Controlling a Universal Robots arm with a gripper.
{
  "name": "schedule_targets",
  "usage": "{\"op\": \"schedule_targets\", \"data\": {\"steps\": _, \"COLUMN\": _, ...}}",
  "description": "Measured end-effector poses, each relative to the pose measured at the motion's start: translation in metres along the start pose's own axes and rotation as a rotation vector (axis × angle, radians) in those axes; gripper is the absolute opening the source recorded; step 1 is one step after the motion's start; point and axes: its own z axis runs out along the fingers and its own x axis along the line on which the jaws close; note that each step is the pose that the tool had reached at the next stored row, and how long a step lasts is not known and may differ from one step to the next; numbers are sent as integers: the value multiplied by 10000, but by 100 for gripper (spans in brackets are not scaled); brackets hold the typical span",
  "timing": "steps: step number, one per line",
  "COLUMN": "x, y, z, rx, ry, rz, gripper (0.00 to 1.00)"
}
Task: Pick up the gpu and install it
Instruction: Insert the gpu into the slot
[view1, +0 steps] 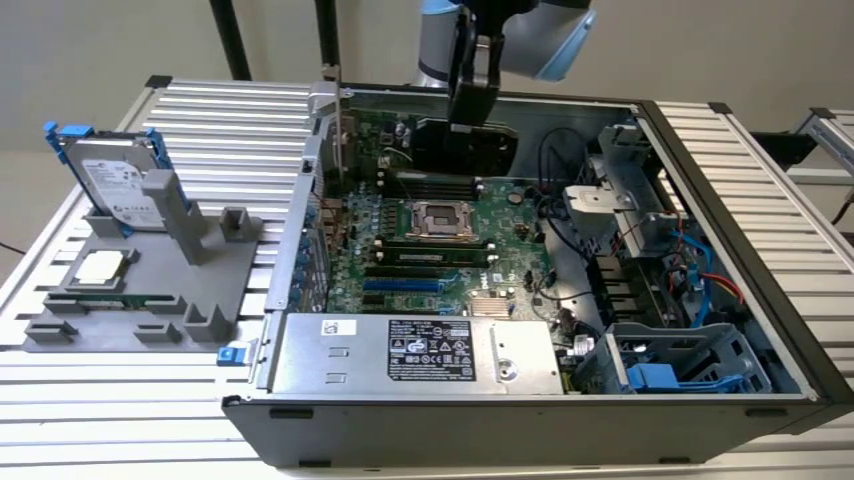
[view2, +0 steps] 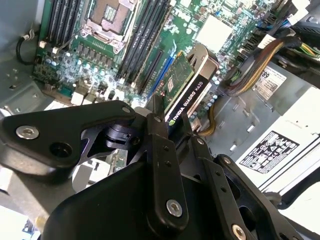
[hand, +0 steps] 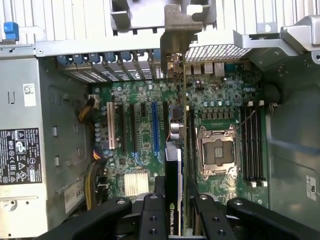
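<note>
The ribbed aluminium surface (view1: 227, 120) carries an open computer case (view1: 747, 200) lying on its side, with a grey fixture (view1: 147, 290) on the exterior view's left that holds a hard drive (view1: 114, 180) upright. Your arm hangs over the far end of the case.

You have the gpu (hand: 175, 150) in hand: the gripper (hand: 172, 200) has its fingers (view2: 162, 145) clamped on the card's upper edge, one on each face, and in the first wrist view the card hangs edge-on above the motherboard (hand: 140, 135). Its metal bracket (hand: 175, 35) points toward the slotted rear wall of the case. So I judge the pick-up done and the install under way, with the card not yet seated; I cannot tell whether its lower edge touches a slot.

What the seating calls for, as I read it, is lining the card's edge with a long expansion slot; the blue slot (hand: 155, 127) lies just beside the card's line. The bracket must meet its opening in the rear wall at the same time.

Mind your room. The processor socket (hand: 216, 152) and the memory slots (hand: 252, 145) lie near on one side, and the power supply (hand: 22, 150) with its cable bundle (hand: 92, 170) sits well apart on the other. The case walls close you in.
</note>
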Motion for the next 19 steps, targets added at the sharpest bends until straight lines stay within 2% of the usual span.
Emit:
{"op": "schedule_targets", "data": {"steps": 5, "x": -1, "y": -7, "z": 62, "rx": -5, "ry": -64, "rz": -2, "gripper": 0}}
{"op": "schedule_targets", "data": {"steps": 19, "x": -14, "y": -94, "z": 130, "rx": -6, "ry": -67, "rz": -3, "gripper": 0}}
